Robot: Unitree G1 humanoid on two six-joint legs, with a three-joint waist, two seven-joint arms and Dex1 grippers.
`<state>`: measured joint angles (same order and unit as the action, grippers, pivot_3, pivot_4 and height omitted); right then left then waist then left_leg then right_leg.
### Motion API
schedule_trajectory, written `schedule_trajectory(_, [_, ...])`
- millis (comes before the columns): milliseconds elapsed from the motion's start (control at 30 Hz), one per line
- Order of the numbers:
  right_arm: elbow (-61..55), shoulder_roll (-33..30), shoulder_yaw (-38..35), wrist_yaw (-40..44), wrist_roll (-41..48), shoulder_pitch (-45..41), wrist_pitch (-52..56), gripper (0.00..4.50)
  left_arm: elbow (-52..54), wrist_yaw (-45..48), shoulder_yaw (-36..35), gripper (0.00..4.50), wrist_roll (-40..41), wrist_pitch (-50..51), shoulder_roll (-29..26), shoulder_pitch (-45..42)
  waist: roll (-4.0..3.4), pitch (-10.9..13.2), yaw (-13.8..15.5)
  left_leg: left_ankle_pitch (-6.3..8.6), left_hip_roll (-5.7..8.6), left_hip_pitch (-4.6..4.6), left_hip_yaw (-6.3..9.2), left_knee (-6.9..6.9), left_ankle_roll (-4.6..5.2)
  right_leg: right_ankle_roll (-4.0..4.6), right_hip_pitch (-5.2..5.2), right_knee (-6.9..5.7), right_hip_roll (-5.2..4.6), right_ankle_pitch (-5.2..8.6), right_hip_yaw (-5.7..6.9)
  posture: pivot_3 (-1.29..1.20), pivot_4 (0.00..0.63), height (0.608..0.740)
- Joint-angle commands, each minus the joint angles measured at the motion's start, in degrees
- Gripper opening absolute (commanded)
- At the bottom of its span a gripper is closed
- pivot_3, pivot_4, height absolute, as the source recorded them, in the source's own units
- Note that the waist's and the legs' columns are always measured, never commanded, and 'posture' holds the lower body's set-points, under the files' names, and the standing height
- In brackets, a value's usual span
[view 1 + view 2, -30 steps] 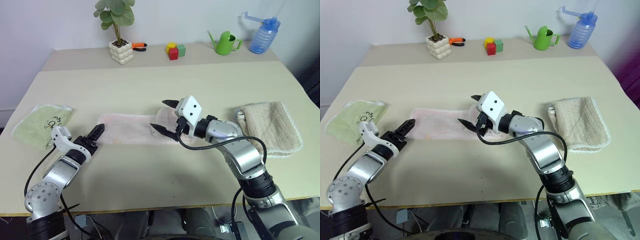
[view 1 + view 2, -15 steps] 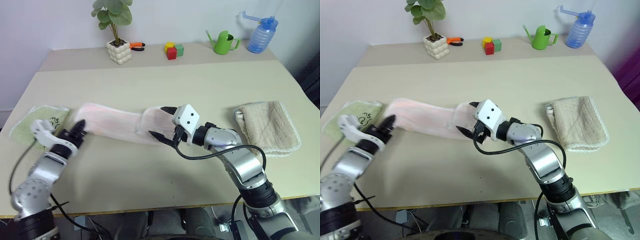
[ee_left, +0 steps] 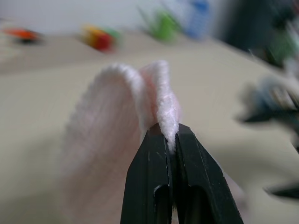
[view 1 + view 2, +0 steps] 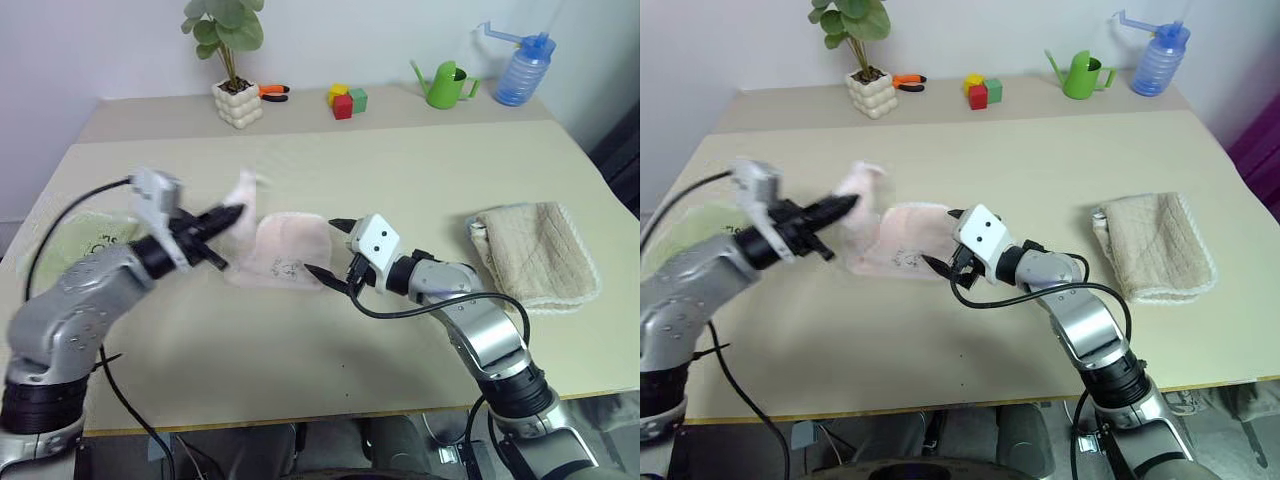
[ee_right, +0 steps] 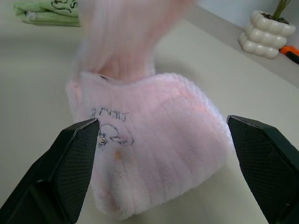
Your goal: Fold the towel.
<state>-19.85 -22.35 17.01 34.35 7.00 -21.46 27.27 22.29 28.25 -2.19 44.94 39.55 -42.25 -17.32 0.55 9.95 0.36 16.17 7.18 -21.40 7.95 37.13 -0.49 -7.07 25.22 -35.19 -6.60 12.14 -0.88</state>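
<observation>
The pale pink towel (image 4: 285, 250) lies at the table's middle, partly folded, its dark logo facing up. My left gripper (image 4: 235, 212) is shut on the towel's left end and holds it lifted above the rest of the cloth. In the left wrist view the two fingers (image 3: 154, 182) pinch the towel's white-ish edge (image 3: 166, 112). My right gripper (image 4: 325, 247) stands open at the towel's right end, low over the table. In the right wrist view its fingers (image 5: 74, 158) straddle the folded towel (image 5: 154, 135) without closing on it.
A light green towel (image 4: 85, 235) lies at the left edge, partly behind my left arm. A beige waffle towel (image 4: 535, 255) lies at the right. Along the back stand a potted plant (image 4: 240, 100), orange pliers (image 4: 275, 93), coloured blocks (image 4: 347, 100), a green watering can (image 4: 448, 85) and a blue bottle (image 4: 518, 70).
My left gripper shut on the towel's left end, then lifted it and carried it rightward over the rest. The towel's left end went from stretched out to held up. The right gripper stayed open.
</observation>
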Motion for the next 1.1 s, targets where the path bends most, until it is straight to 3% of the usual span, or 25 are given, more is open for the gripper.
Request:
schedule_trajectory(33, [-0.02,0.29,-0.45,-0.96,-1.30,-0.08,-1.62,4.47,-0.73,2.98,7.64,0.03,-6.87,-1.23,1.92,-3.12,-0.01,0.01,0.01,0.00,0.00,0.00,-0.01,0.00,0.00,0.00,0.00,0.01,0.00,0.00,-0.01,0.00,0.150,0.733])
schedule_trajectory(167, [0.34,0.63,-0.89,-1.91,-2.02,0.10,-1.62,4.47,-3.27,4.87,13.62,0.03,-13.33,-1.93,4.89,-6.20,0.00,0.01,0.03,0.00,-0.01,-0.01,-0.01,0.00,0.00,0.00,0.01,0.01,0.00,0.00,0.00,0.00,0.150,0.733])
schedule_trajectory(367, [0.04,0.71,-0.70,-2.48,-2.68,0.80,-1.70,4.47,-5.10,6.50,15.28,0.03,-17.23,-2.30,8.77,-7.14,0.01,0.01,0.06,0.00,-0.01,-0.02,0.00,0.01,0.00,-0.01,0.02,0.00,0.01,0.00,-0.01,0.00,0.150,0.733])
schedule_trajectory(500, [0.30,0.62,-0.72,-2.85,-3.07,0.92,-1.91,4.47,-4.83,6.67,12.70,1.28,-16.56,-0.79,10.37,-7.02,0.01,0.01,0.17,0.00,-0.01,-0.02,0.00,0.02,0.00,-0.01,0.01,-0.01,0.00,0.00,-0.01,0.00,0.150,0.733])
schedule_trajectory(633, [1.31,0.54,-0.81,-2.97,-3.48,0.43,-2.52,4.47,-1.12,10.09,9.01,3.04,-13.68,-0.04,8.71,-5.56,0.01,0.02,-0.03,0.00,-0.02,-0.02,0.00,0.02,0.00,-0.01,0.03,-0.02,0.01,0.00,-0.01,0.00,0.150,0.733])
schedule_trajectory(767, [2.43,-0.63,-2.05,-2.85,-4.12,0.09,-3.18,4.47,1.36,10.23,4.07,3.04,-13.41,-0.43,6.97,-3.82,0.01,0.01,0.10,0.00,0.00,-0.02,0.00,0.03,0.00,-0.01,0.02,-0.01,-0.01,0.00,-0.01,0.00,0.150,0.733])
schedule_trajectory(867, [2.25,-2.43,-4.42,-1.66,-3.20,0.39,-2.72,3.63,1.69,9.73,-2.23,3.09,-10.32,1.18,6.23,-2.05,0.01,0.02,0.22,0.00,-0.01,-0.02,0.00,0.03,0.00,-0.01,0.02,-0.02,0.00,0.00,0.00,0.00,0.150,0.733])
schedule_trajectory(900, [2.16,-3.12,-5.22,-1.34,-2.95,0.44,-2.51,3.14,1.91,9.91,-4.30,2.86,-9.30,1.37,5.90,-1.21,0.01,0.01,0.23,0.00,-0.01,-0.02,0.00,0.03,0.00,-0.01,0.02,-0.02,0.00,0.00,0.00,0.00,0.150,0.733])
schedule_trajectory(967, [2.12,-4.14,-6.15,-0.52,-2.58,0.32,-2.51,2.22,1.95,9.63,-7.77,2.27,-7.36,1.76,5.98,0.00,0.01,0.02,0.08,0.00,-0.02,-0.01,0.00,0.02,0.00,-0.01,0.02,-0.02,0.01,0.00,-0.01,0.00,0.150,0.733])
schedule_trajectory(1100, [2.40,-4.45,-6.84,0.28,-2.39,-1.35,-2.95,0.20,0.16,7.78,-10.51,0.30,-8.12,1.15,6.04,0.49,0.02,0.01,0.23,0.00,-0.02,-0.01,0.00,0.02,0.00,-0.01,0.01,-0.02,0.01,0.00,0.00,0.00,0.150,0.733])
